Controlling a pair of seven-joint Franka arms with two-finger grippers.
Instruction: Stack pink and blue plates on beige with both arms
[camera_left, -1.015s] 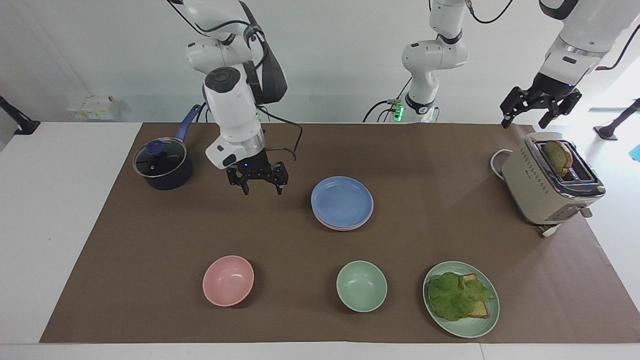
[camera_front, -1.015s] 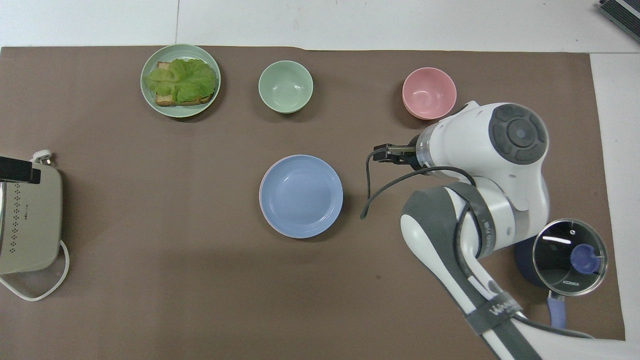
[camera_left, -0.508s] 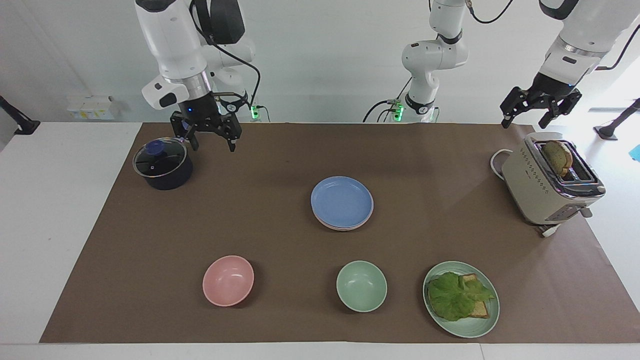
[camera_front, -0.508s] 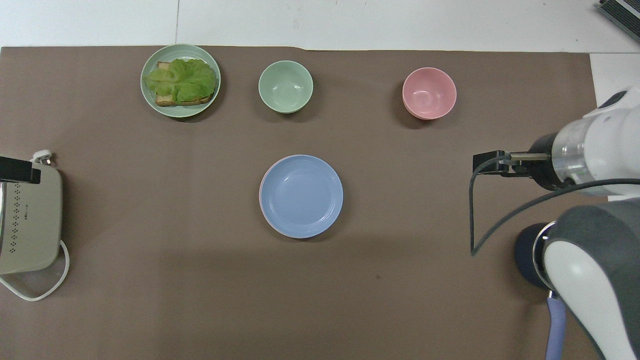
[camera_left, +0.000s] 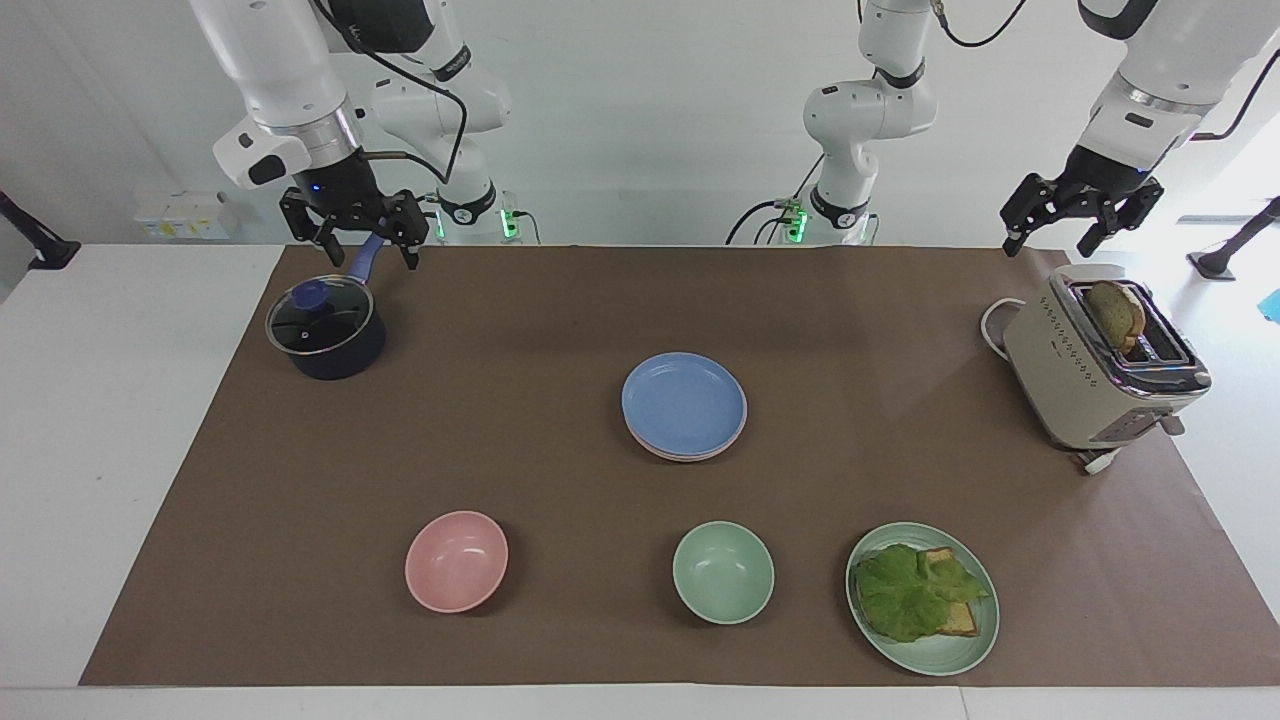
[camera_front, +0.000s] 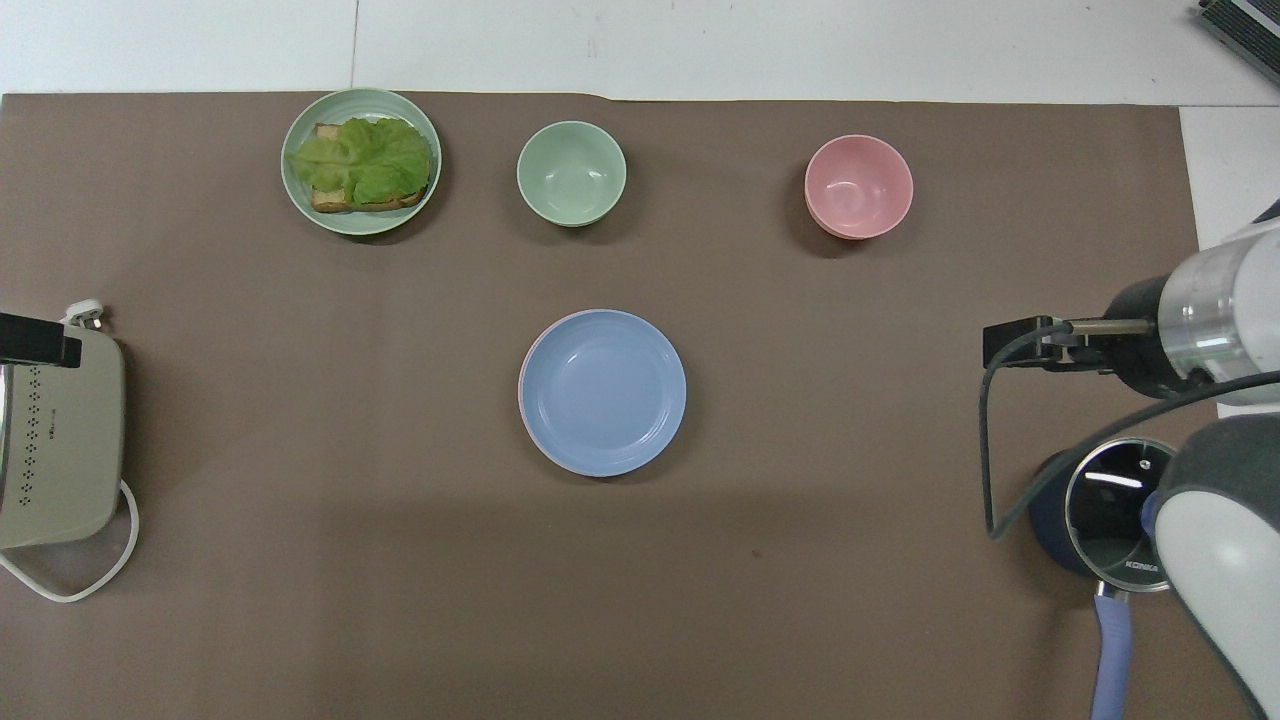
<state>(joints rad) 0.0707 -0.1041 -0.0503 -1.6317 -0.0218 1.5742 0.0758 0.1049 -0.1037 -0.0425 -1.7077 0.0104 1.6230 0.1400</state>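
Right gripper (camera_left: 348, 232) has lifted away from beside the blue plate (camera_left: 684, 402) to hang high beside the saucepan (camera_left: 326, 333) (fingers apart, empty).

Robotics lab, staged as a kitchen. Evidence: white jointed robot arms (camera_left: 860, 120) bolted at the edge of a white bench table (camera_left: 120, 420), bare white wall, cables and green status lights at the arm bases. A brown paper sheet (camera_left: 520, 330) covers the tabletop as a work mat. Props are domestic: beige boxy toaster (camera_left: 1095, 365) with bread in its slot, dark blue saucepan with glass lid (camera_left: 325, 335), matte plastic-looking bowls and plates. No counters, sink or cabinets in view.
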